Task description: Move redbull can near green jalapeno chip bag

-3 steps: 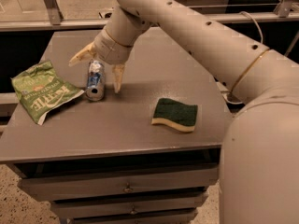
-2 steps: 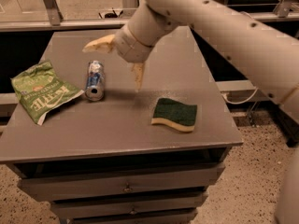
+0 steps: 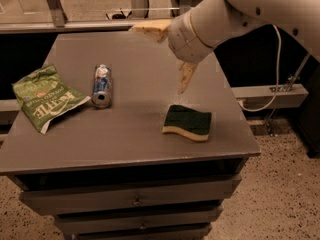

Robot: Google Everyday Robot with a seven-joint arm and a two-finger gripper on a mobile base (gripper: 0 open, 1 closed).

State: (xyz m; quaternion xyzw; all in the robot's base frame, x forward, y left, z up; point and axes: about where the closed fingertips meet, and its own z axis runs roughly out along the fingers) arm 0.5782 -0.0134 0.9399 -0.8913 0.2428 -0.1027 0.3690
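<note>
Raised end effector (image 3: 157, 59) over table (image 3: 125, 134), fingers (image 3: 186, 76) spread, redbull can (image 3: 101, 86) beside green jalapeno chip bag (image 3: 47, 101)

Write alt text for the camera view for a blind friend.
A redbull can lies on its side on a grey table, close beside a green jalapeno chip bag. The gripper hangs open and empty above the table, behind a sponge.

redbull can (image 3: 102, 86) beside chip bag (image 3: 45, 101), gripper (image 3: 157, 59) apart

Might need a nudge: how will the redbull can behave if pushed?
The redbull can lies on its side, so a sideways push would probably roll it. Its shiny metal looks slippery. The gripper hovers open above the table.
</note>
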